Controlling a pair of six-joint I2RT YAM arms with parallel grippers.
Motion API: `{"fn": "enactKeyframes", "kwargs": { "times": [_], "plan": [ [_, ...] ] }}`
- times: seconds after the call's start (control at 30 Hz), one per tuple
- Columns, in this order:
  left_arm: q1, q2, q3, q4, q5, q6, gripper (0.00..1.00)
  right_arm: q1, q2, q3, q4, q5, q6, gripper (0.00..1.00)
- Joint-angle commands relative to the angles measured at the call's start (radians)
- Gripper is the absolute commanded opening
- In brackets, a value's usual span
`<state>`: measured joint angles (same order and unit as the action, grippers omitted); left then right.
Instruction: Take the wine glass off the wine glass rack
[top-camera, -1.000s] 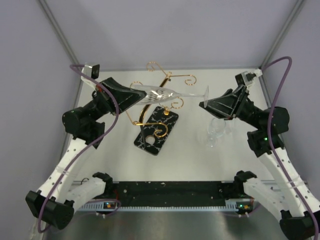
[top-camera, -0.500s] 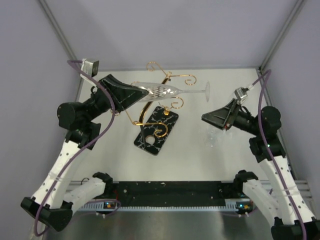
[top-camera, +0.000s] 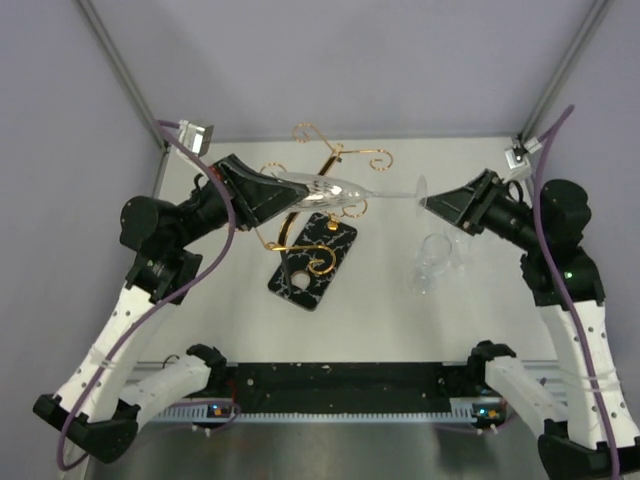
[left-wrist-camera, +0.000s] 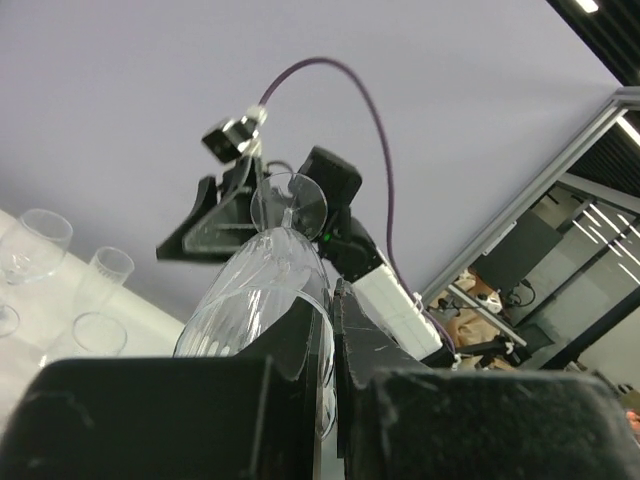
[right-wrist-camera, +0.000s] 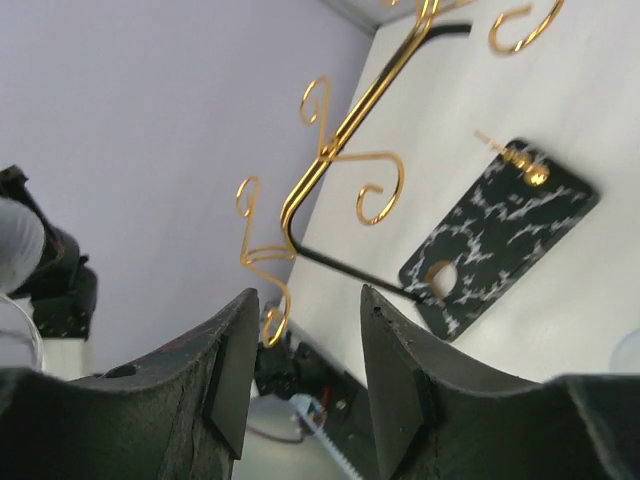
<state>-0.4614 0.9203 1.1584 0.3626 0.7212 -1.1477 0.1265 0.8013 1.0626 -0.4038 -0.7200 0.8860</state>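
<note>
Ribbed wine glass (left-wrist-camera: 262, 290) between the dark left fingers (left-wrist-camera: 300, 350), foot toward the right arm (left-wrist-camera: 335, 185), other glasses (left-wrist-camera: 35, 245) far left.

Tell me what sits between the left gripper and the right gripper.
The wine glass, lying sideways: its bowl is in the left gripper, its stem and foot reach toward the open right gripper. The top external view shows it.

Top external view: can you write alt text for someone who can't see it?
The left claw holds a wine glass sideways by its bowl above a gold wire rack on a black marbled base, the glass's foot pointing at the open right claw. A second glass stands on the white table near the right claw.
</note>
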Motion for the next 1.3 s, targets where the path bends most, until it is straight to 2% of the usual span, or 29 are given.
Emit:
{"fn": "enactKeyframes", "kwargs": {
  "times": [0.0, 0.13, 0.3, 0.37, 0.6, 0.83, 1.07, 1.27],
  "plan": [
    [-0.094, 0.002, 0.070, -0.174, -0.081, 0.147, 0.00, -0.013, 0.021, 0.203, -0.211, 0.276, -0.219, 0.45],
    [-0.210, 0.012, 0.104, -0.335, -0.172, 0.256, 0.00, -0.013, 0.059, 0.309, -0.303, 0.408, -0.271, 0.46],
    [-0.322, 0.023, 0.115, -0.511, -0.330, 0.341, 0.00, -0.013, 0.067, 0.390, -0.383, 0.650, -0.317, 0.47],
    [-0.370, 0.049, 0.118, -0.551, -0.391, 0.362, 0.00, -0.013, 0.065, 0.405, -0.385, 0.686, -0.321, 0.48],
    [-0.572, 0.274, 0.269, -0.736, -0.572, 0.446, 0.00, -0.013, 0.067, 0.379, -0.366, 0.669, -0.320, 0.49],
    [-0.735, 0.498, 0.493, -0.956, -0.894, 0.560, 0.00, -0.011, 0.052, 0.366, -0.360, 0.671, -0.332, 0.50],
    [-0.827, 0.635, 0.577, -1.064, -1.091, 0.592, 0.00, -0.013, 0.050, 0.349, -0.348, 0.666, -0.335, 0.50],
    [-0.870, 0.739, 0.632, -1.125, -1.168, 0.602, 0.00, -0.013, 0.045, 0.329, -0.340, 0.662, -0.331, 0.51]
  ]
}}
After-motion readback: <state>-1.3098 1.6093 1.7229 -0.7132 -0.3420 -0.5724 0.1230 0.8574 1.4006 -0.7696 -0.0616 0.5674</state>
